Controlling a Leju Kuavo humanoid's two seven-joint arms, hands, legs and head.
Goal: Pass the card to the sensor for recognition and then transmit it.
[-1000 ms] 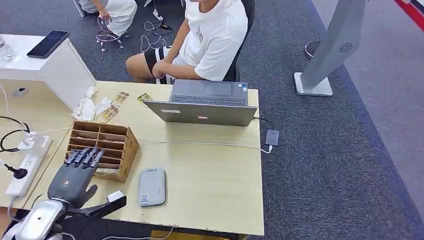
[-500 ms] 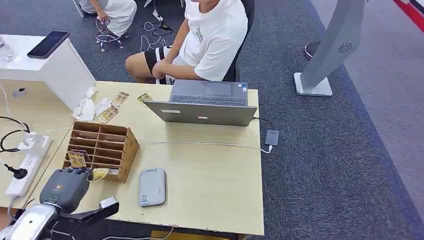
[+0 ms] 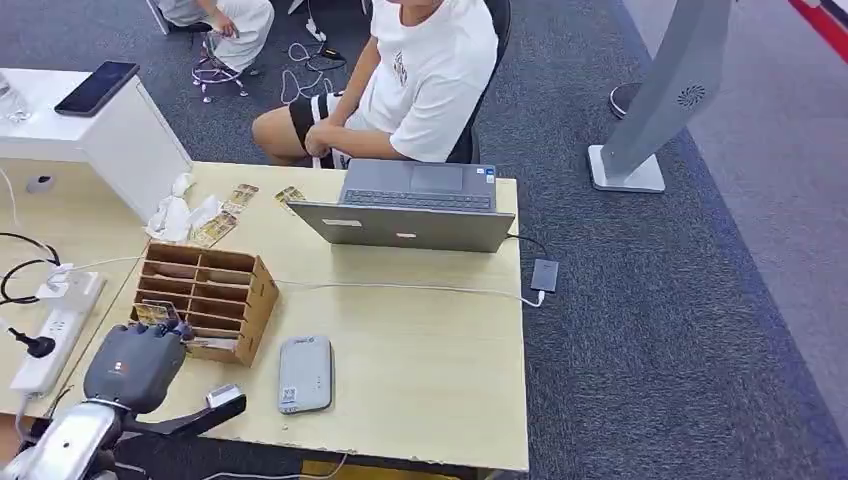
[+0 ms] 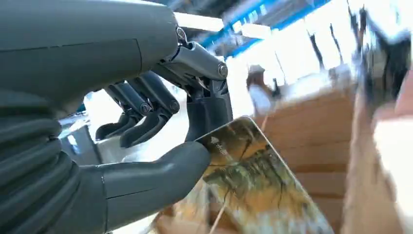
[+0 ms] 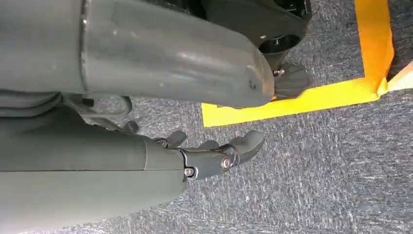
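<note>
Head view: I've got the left hand (image 3: 133, 363) at the near-left end of the table (image 3: 420, 360), right up against the front of the wooden card rack (image 3: 205, 297). Fingers curled in, and a bit of a card (image 3: 153, 313) shows just above the knuckles at the rack's lower slots. Grey sensor pad (image 3: 304, 373) lies flat on the table just right of the rack, apart from the hand. Laptop (image 3: 405, 208) further back, person in a white shirt (image 3: 425, 70) seated behind it. Loose cards (image 3: 225, 212) by the far-left corner, power strip (image 3: 55, 330) on the left.

Left wrist view: left hand (image 4: 160, 146) pinches the card (image 4: 248, 180) between thumb and a finger at one corner; other fingers curled, clear of it. Card is tilted, brown-gold print facing camera, rack (image 4: 311, 146) blurred behind it.

Right wrist view: right hand (image 5: 209, 156) hangs over grey carpet (image 5: 331, 161) near yellow floor tape (image 5: 311, 97). Fingers loosely bent, apart, holding nothing.
</note>
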